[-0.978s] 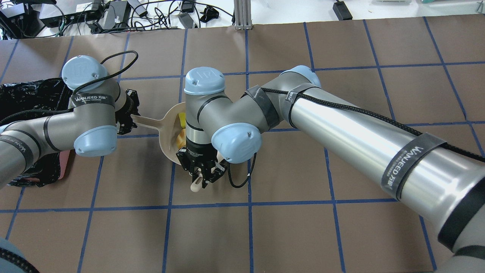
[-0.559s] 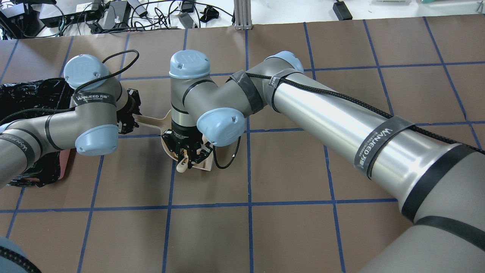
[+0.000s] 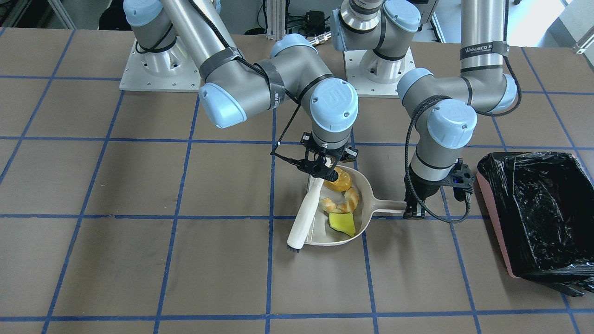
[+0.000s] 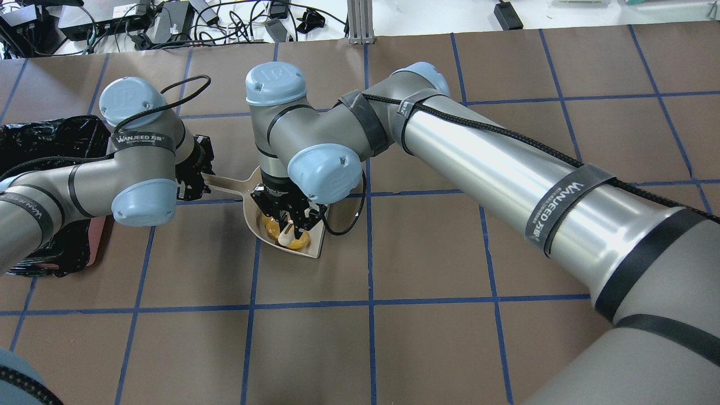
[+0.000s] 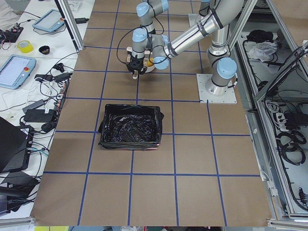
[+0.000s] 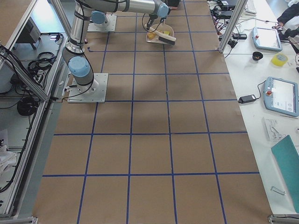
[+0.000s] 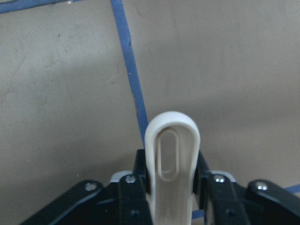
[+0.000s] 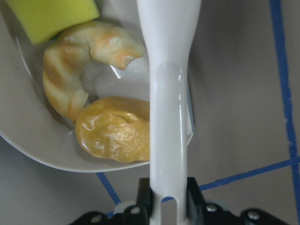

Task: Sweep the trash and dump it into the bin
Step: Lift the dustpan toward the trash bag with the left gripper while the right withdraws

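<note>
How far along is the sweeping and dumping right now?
Done: all three bits, the bread lump, curved slice and yellow wedge, lie in the dustpan. In hand: the right pincer grips the brush at the pan's mouth; the left pincer grips the pan's handle. Left: carrying it to the bin and dumping.

Robotics lab, no doubt about it from my screen. The tabletop (image 4: 506, 349) is papered brown and squared off with a blue tape grid (image 4: 371, 304). I see two grey industrial arms (image 3: 260, 88) bolted to metal base plates (image 3: 185, 81). Past the far edge, cables and power bricks (image 4: 169, 25) crowd a white bench by an aluminium post (image 4: 360, 22). Teach pendants (image 6: 281, 95) and a yellow tape roll (image 6: 280, 59) lie alongside.
</note>
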Controlling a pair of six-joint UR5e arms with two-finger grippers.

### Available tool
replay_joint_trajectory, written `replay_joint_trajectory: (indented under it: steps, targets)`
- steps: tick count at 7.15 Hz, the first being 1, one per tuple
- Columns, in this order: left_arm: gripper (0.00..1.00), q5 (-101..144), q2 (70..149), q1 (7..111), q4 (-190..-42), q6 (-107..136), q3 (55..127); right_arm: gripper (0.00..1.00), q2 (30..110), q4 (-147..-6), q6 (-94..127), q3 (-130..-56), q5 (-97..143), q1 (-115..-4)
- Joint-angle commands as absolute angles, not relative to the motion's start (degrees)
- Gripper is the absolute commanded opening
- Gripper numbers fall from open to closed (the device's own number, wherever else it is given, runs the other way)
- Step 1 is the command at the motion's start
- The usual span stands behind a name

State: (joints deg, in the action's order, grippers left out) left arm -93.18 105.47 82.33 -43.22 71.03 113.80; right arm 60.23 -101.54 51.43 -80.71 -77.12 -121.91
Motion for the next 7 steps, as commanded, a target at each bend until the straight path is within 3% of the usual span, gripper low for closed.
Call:
replay_joint_trajectory:
  steps: [1,3,5,7]
  targets:
    - [0.0,-89.66,105.03,82.27,-52.32,71.89,109.1,0.0,64.85,-95.92,38.29,-80.95,-82.16,-116.4]
    - [0.0,-87.38,105.12,81.22,-63.84,71.37,101.64,0.0,66.09,-93.43,22.5,-81.21,-87.76,-107.89]
    - [0.0,-86.84,105.47,80.6,-66.27,70.58,94.7,0.0,66.18,-93.08,11.21,-81.21,-88.86,-97.61]
    - [0.0,-84.13,106.69,73.08,-74.58,62.21,86.52,0.0,66.53,-93.42,2.67,-82.35,-91.39,-90.99]
